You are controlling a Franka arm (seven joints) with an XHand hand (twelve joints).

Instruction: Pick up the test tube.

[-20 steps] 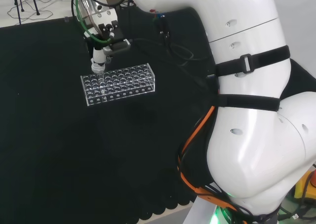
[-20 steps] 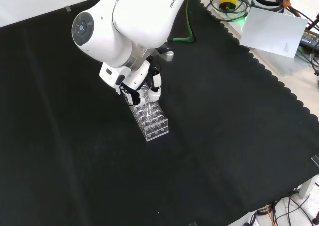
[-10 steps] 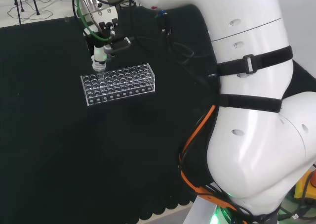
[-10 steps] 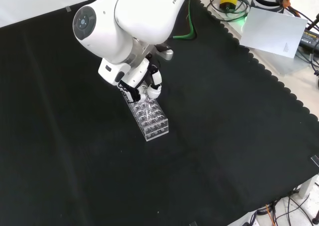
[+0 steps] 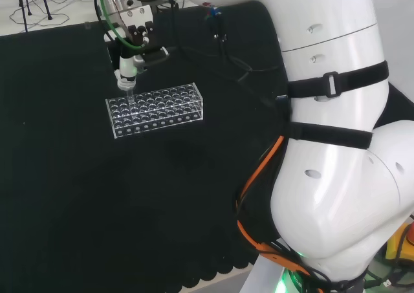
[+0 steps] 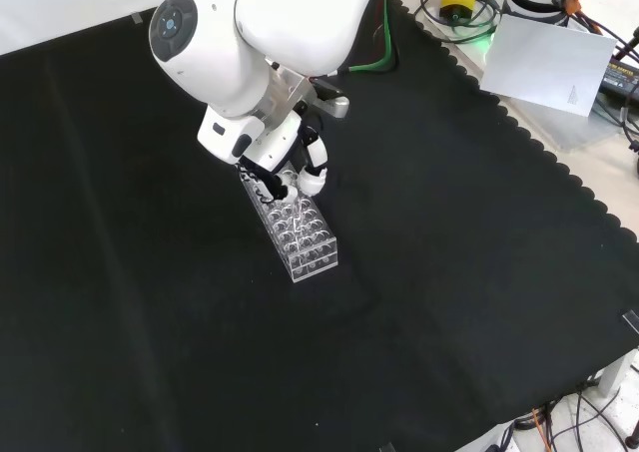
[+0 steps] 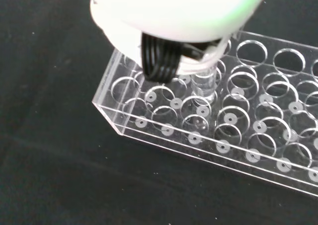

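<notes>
A clear plastic test tube rack [image 5: 155, 110] with several rows of round holes stands on the black cloth, also seen in the front view [image 6: 298, 230] and up close in the wrist view [image 7: 223, 130]. My hand [image 5: 127, 70] hangs over the rack's left end in the head view. Its fingers are curled and pinch the top of a clear test tube [image 5: 128, 96]. The tube [image 7: 204, 83] stands upright, its lower part still down in a hole near the rack's end. In the front view the hand [image 6: 300, 178] sits at the rack's far end, under the white arm link.
The arm's white links [image 5: 330, 144] take up the right of the head view. A white sheet [image 6: 551, 63] and cables [image 6: 459, 3] lie beyond the cloth's scalloped edge [image 6: 559, 168] at the front view's upper right. Open black cloth [image 6: 449, 302] surrounds the rack.
The hand has risen a little above the rack with the tube pinched in it, so more of the tube stands out of its hole. The rack has not moved.
</notes>
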